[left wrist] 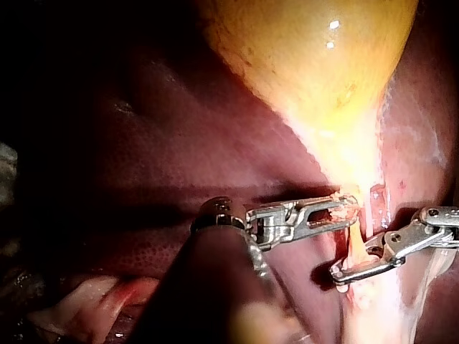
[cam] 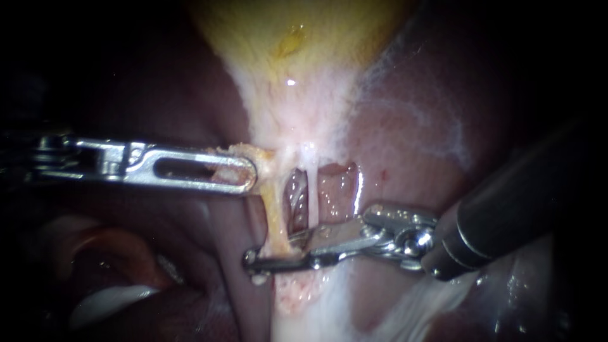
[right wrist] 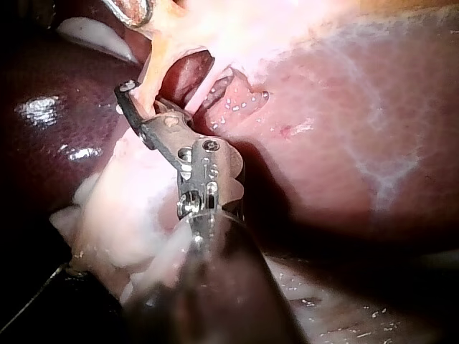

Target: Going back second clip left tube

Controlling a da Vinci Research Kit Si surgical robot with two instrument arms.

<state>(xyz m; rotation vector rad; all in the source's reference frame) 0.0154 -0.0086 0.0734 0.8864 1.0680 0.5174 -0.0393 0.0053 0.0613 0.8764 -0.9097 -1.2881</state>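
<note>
My left instrument (cam: pixel 248 171), jaws clamped on the upper end of the left tube (cam: pixel 276 212), pulls it taut. My right instrument (cam: pixel 271 253) sits lower, jaws parted astride that tube.

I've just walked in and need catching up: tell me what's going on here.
Two tools are working below the gallbladder, over the liver. The left tool comes in from the left, its jaws shut on tissue at the top of the left tube. The right tool reaches in from the right, its tip lying across that tube's lower end. I can't make out a clip.
</note>
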